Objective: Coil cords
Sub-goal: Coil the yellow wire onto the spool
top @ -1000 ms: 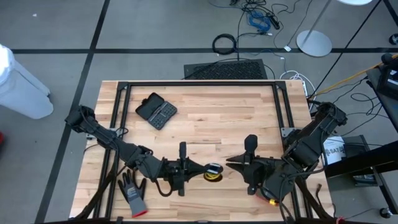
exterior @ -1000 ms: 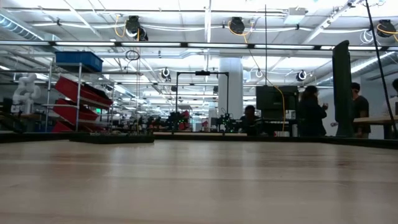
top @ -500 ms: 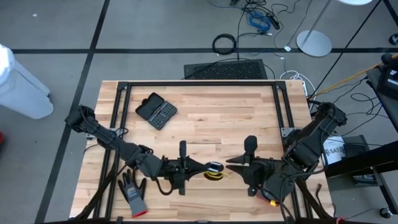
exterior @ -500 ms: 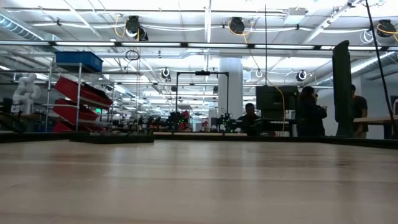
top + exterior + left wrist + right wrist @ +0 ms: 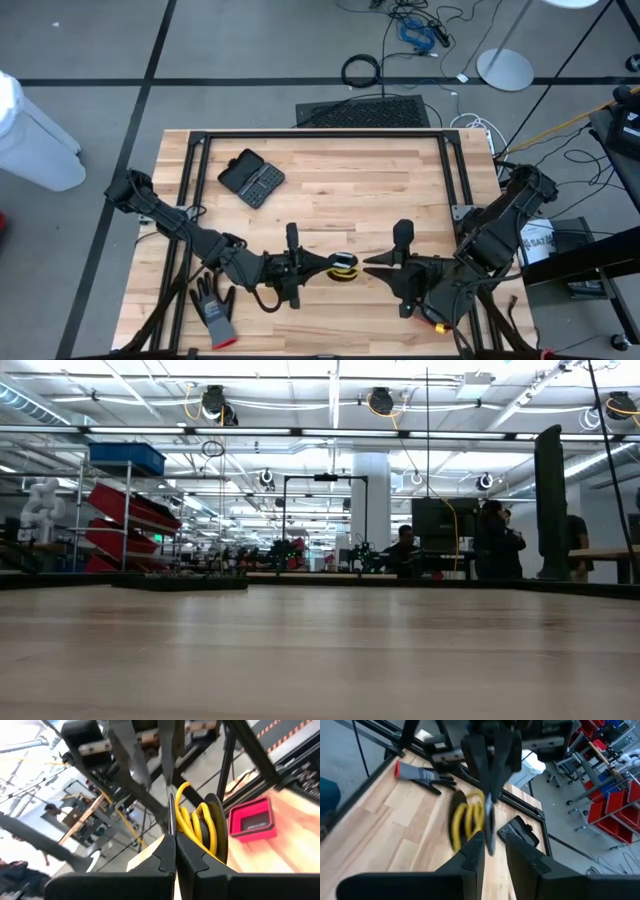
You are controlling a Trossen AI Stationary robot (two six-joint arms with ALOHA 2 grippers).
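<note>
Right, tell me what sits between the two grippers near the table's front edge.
The coiled yellow cord sits there, in the high view: the left gripper is shut on its rim, and the right gripper faces it from the other side, a short bare stretch of table between.

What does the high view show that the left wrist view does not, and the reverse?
Only the high view shows the whole table, the black case, the grey glove and both arms. Only the left wrist view shows, close up, the left tool shut on the yellow cord, plus a red tray beyond it. Both show the yellow cord coiled in loops around its black round part, held at the left tool.
</note>
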